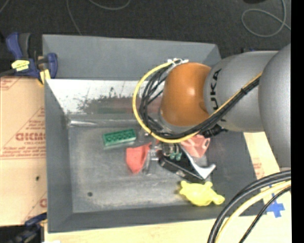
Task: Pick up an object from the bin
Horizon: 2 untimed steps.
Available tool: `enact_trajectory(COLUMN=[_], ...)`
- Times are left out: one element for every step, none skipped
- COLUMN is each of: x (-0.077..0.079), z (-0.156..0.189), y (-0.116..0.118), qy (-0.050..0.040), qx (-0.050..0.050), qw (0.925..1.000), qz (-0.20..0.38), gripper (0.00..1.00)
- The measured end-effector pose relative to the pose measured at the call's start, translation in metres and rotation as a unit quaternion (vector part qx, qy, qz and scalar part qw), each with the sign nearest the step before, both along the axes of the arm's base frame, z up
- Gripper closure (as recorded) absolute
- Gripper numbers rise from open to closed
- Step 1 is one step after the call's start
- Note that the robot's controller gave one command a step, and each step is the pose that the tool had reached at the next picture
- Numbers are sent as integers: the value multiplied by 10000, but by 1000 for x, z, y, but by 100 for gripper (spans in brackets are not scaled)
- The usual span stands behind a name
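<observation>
Fingers: the fingers [152, 159] are hanging low over the middle of the bin floor, under the orange wrist cover [185, 92]. A grey metal part is showing just right of a red piece, but I cannot tell how far apart they are standing or whether they are gripping anything.
Nearest thing: the red piece [136, 159] is lying flat on the bin floor near its middle. It is sitting just left of the fingers, close enough that it may be touching them.
How it is looking: it is showing as a coral-red, chunky wedge with blunt corners and a matt face, broader at the top than at the bottom.
Handling: it is looking light and somewhat soft, like foam or rubbery plastic. So it is probably giving a little under a squeeze and not slipping readily, and it is hardly fragile.
Where to take hold: a grip across its two longer sides, near the thick upper part, is looking soundest.
Neighbours: a green studded brick [119, 137] is lying near it, up and to the left. A black-and-white thing [188, 170] and a pink-red thing [197, 145] are lying to its right, under the arm. A lumpy yellow thing [201, 194] is resting by the front wall.
Bin: the grey metal bin [58, 151] is holding them all, loosely spread.
</observation>
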<state>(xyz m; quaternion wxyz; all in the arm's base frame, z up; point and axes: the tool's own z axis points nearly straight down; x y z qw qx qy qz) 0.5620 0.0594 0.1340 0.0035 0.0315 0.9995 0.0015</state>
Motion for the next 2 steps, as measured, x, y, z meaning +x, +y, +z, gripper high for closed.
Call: enact_trajectory(x=[24, 31], z=[-43, -57], y=[-22, -52], qy=[-11, -29], qx=[-2, -8], qw=[9999, 9673], qz=[-128, 2536], gripper=[0, 100])
